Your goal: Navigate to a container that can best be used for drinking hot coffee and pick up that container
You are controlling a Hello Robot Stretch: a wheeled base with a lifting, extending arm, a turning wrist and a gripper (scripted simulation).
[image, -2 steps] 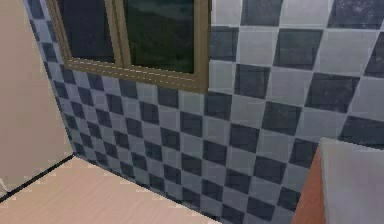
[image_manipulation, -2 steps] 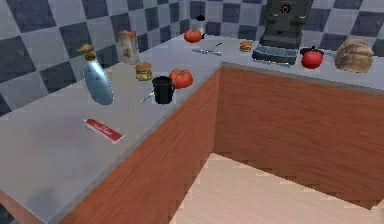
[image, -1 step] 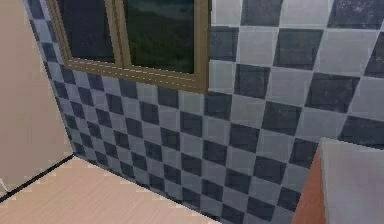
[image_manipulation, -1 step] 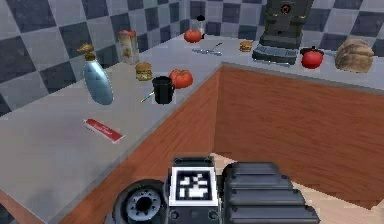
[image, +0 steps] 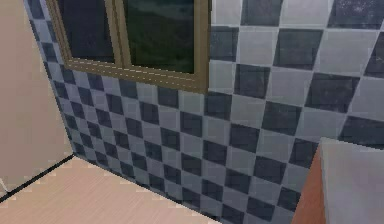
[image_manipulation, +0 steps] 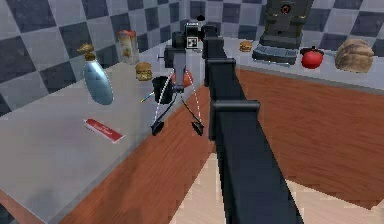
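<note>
In the arm side view my dark arm (image_manipulation: 235, 130) reaches out toward the corner of a grey countertop (image_manipulation: 60, 150). The gripper (image_manipulation: 176, 126) hangs off its far end, thin fingers (image_manipulation: 157, 118) pointing down in front of the counter's edge. A small red and white thing (image_manipulation: 184, 72) sits right at the gripper's body; its shape is too unclear for me to name it. I cannot tell whether the gripper holds anything.
On the counter stand a blue bottle (image_manipulation: 97, 80), a jar (image_manipulation: 127, 45), a small brown item (image_manipulation: 143, 70) and a flat red item (image_manipulation: 103, 130). Farther right are a coffee machine (image_manipulation: 280, 35), a tomato (image_manipulation: 312, 57) and bread (image_manipulation: 352, 55). The forward view has a checkered tile wall (image: 250, 110), a window (image: 130, 35) and a counter corner (image: 350, 185).
</note>
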